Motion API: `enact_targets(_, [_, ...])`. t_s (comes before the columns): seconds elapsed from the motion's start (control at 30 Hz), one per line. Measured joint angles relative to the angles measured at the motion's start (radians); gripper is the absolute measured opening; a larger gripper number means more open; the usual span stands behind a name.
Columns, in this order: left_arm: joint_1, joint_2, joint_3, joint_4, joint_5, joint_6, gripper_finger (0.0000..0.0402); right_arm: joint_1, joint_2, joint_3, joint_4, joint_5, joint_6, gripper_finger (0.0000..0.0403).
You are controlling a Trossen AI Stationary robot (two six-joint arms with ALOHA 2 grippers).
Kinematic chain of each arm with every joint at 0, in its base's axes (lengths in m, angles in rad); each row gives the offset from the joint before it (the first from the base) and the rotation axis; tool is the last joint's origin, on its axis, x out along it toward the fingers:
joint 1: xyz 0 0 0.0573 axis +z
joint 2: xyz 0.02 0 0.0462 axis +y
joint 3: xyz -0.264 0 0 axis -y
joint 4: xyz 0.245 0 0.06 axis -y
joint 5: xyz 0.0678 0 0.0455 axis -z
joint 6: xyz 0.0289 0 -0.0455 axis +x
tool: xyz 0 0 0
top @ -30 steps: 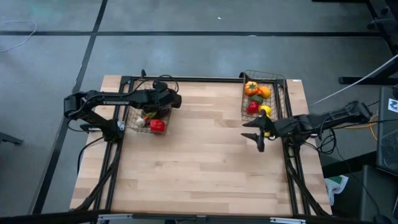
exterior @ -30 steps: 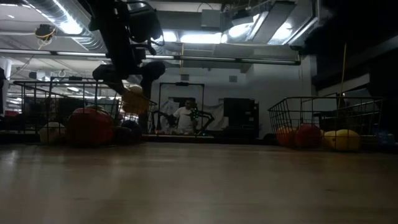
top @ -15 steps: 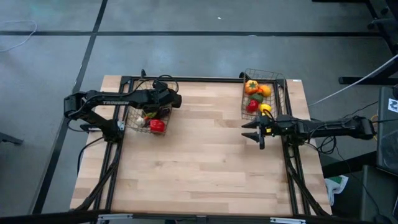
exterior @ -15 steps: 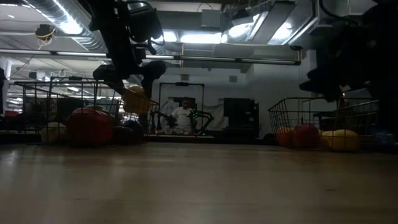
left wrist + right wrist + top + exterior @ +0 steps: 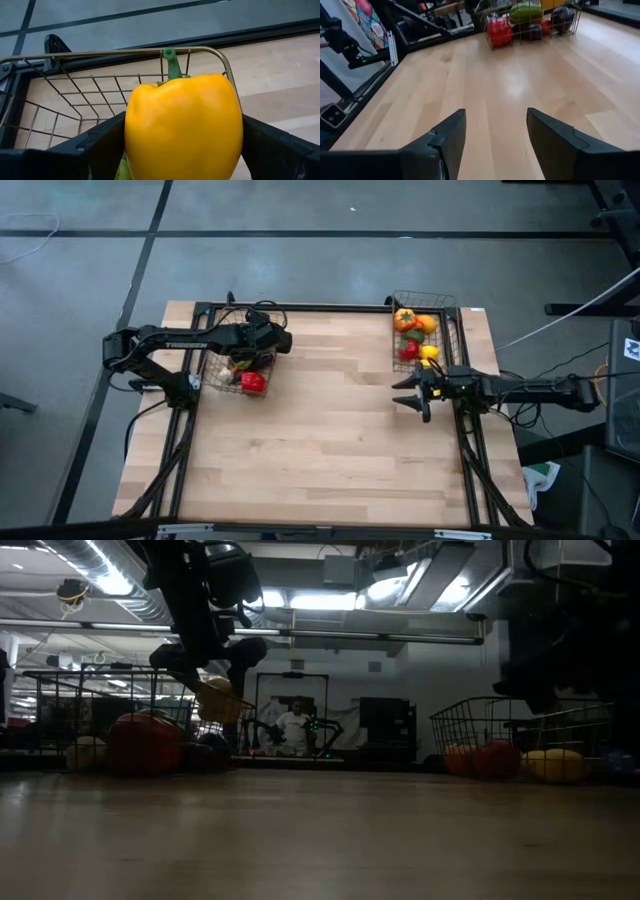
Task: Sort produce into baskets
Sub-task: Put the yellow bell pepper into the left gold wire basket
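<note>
My left gripper (image 5: 243,352) stands over the left wire basket (image 5: 207,376) and is shut on a yellow pepper (image 5: 182,125), which also shows in the low view (image 5: 218,700). This basket holds a red pepper (image 5: 253,382) and other pieces. The right wire basket (image 5: 394,330) holds orange, red, green and yellow pieces. My right gripper (image 5: 410,397) is open and empty well above the table, beside that basket's near left corner; its own view (image 5: 495,115) looks across bare table toward the left basket (image 5: 530,25). My left gripper pinches the yellow pepper by its two opposite sides (image 5: 131,135) between its two fingers (image 5: 97,142). The fingers come from above, pointing down. The pepper hangs below them over the left basket, its green stem (image 5: 172,62) at its free end.
The wide middle and near part of the wooden table (image 5: 320,450) lies between the two baskets. A black frame rail (image 5: 300,307) runs along the far edge. A person (image 5: 296,725) shows far back in the room.
My right arm has come down beside the right basket; its gripper stays open and empty. My left gripper has kept still with the yellow pepper.
</note>
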Motion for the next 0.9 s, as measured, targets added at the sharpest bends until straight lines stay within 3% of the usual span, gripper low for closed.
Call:
enact_targets(0.27, [0.0,0.0,0.0,0.0,0.0,0.001,0.0337,0.0,-0.07,0.001,-0.072,0.004,-0.007,0.0209])
enact_targets(0.9, [0.0,0.0,-0.001,0.0,0.0,0.002,0.0337,0.001,-0.066,0.001,-0.083,0.033,-0.006,0.0209])
